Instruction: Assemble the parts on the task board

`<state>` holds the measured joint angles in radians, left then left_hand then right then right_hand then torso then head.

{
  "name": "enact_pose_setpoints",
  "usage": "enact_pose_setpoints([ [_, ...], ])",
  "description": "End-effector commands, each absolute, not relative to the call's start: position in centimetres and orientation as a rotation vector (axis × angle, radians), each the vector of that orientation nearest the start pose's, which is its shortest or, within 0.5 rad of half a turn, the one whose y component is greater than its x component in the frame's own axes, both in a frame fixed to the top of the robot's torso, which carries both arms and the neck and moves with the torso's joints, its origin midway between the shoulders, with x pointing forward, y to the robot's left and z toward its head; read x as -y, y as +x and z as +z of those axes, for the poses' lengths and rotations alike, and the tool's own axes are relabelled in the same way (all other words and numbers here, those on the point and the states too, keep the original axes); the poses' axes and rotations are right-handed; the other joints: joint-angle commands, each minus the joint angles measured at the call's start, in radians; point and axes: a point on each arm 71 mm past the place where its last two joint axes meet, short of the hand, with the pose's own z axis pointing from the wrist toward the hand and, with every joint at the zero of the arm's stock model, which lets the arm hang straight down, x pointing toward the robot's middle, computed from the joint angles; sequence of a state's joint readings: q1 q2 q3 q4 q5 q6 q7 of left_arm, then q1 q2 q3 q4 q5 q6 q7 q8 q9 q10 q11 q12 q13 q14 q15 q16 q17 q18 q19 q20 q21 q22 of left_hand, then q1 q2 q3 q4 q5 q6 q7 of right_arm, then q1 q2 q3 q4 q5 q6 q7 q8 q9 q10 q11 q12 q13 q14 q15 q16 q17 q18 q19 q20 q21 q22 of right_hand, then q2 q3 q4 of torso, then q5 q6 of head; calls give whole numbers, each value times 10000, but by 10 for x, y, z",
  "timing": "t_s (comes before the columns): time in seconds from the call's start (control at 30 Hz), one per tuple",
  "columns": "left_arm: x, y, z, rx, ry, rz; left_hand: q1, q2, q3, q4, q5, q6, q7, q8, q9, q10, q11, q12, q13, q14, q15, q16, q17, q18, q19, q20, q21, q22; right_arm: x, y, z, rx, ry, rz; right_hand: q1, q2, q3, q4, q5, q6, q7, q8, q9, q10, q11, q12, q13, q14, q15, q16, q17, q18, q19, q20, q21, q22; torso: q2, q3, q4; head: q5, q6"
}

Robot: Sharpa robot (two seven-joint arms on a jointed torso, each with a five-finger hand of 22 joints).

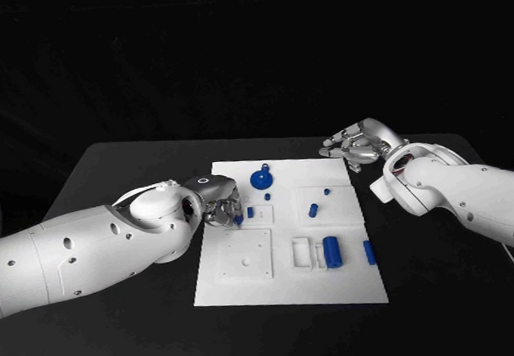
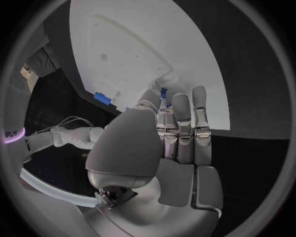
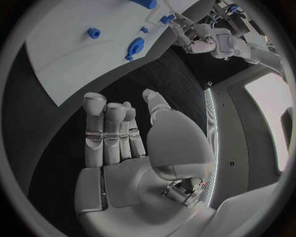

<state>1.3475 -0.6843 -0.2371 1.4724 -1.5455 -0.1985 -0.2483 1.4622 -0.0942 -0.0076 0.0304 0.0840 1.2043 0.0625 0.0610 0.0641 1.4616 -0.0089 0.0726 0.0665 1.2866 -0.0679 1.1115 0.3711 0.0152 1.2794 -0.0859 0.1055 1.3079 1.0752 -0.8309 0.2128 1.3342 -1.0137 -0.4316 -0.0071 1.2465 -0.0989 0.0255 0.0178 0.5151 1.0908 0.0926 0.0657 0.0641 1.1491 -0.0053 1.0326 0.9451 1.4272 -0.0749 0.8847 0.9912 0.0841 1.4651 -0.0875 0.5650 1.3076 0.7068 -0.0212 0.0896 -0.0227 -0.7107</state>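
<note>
The white task board (image 1: 291,290) lies mid-counter (image 1: 127,166), carrying blue parts: a round knobbed piece (image 1: 261,178) near its far edge, a cylinder (image 1: 331,251) and small pegs (image 1: 312,209) toward the right. The left hand (image 1: 218,205) rests over the board's left edge, fingers curled around a small blue part. The right hand (image 1: 356,145) hovers off the far right corner, fingers together, empty.

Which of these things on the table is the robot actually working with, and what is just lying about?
Part of the job:
- task board
- round blue part
- blue cylinder
- small blue parts
- left hand, over the board's left side
- right hand, empty, off the board's far right corner

Just there:
- black table; nothing else lies loose on it.
</note>
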Motion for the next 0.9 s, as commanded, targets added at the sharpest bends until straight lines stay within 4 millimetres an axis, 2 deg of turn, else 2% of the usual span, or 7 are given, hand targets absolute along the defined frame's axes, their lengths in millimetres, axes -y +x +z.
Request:
enact_pose_setpoints([
  [0.03,-142,491,-201,-17695,4339,-4479,-80,12,-104,14,-64,32,37,16,-5,81,-9,73,8,39,-53,53,25,-44,-8,-77,73,201,270,528,-167,-14893,4788,8031,-98,-3,35,-1,45,-30,8,-37,-15,56,-10,24,2,81,8,-1,10,204,510,-45,38,556,8,-1,1,-28,-12],
  [0.2,-142,491,-204,-17631,4462,-4382,-118,-6,-145,33,-69,4,45,13,-7,70,-3,80,7,44,-50,59,31,-44,-5,-77,78,200,270,528,-167,-14890,4787,8027,-101,-2,42,-31,44,-29,8,-39,-16,55,-11,19,-2,80,8,-4,10,204,509,-45,28,549,3,-4,-11,-45,-36],
  [0.5,-140,489,-210,-17578,4719,-4277,-199,-48,-223,75,-20,-2,40,18,-4,74,-3,109,10,61,-48,102,56,-40,4,-73,90,198,270,528,-167,-14896,4778,8032,-101,-2,42,-31,44,-29,8,-39,-16,55,-11,19,-2,80,8,-4,10,204,509,-45,28,549,-11,-18,8,-74,-63],
  [0.7,-138,486,-212,-17499,4949,-4195,-300,-148,-306,114,-26,-28,42,18,-4,76,7,120,11,66,-42,119,66,-37,9,-68,91,194,270,528,-168,-14918,4776,8035,-101,-2,42,-31,44,-29,8,-39,-16,55,-11,19,-2,80,8,-4,10,204,509,-45,28,549,-9,-12,6,-89,-69],
  [0.9,-136,484,-213,-17447,5087,-4141,-322,-150,-314,132,-28,-7,32,24,-1,100,-3,140,16,72,-45,143,78,-35,17,-68,95,194,271,527,-169,-14937,4775,8041,-122,-1,28,-54,49,-22,7,-38,-15,64,-11,26,6,82,8,-8,10,203,510,-46,40,550,-14,-15,9,-90,-52],
])
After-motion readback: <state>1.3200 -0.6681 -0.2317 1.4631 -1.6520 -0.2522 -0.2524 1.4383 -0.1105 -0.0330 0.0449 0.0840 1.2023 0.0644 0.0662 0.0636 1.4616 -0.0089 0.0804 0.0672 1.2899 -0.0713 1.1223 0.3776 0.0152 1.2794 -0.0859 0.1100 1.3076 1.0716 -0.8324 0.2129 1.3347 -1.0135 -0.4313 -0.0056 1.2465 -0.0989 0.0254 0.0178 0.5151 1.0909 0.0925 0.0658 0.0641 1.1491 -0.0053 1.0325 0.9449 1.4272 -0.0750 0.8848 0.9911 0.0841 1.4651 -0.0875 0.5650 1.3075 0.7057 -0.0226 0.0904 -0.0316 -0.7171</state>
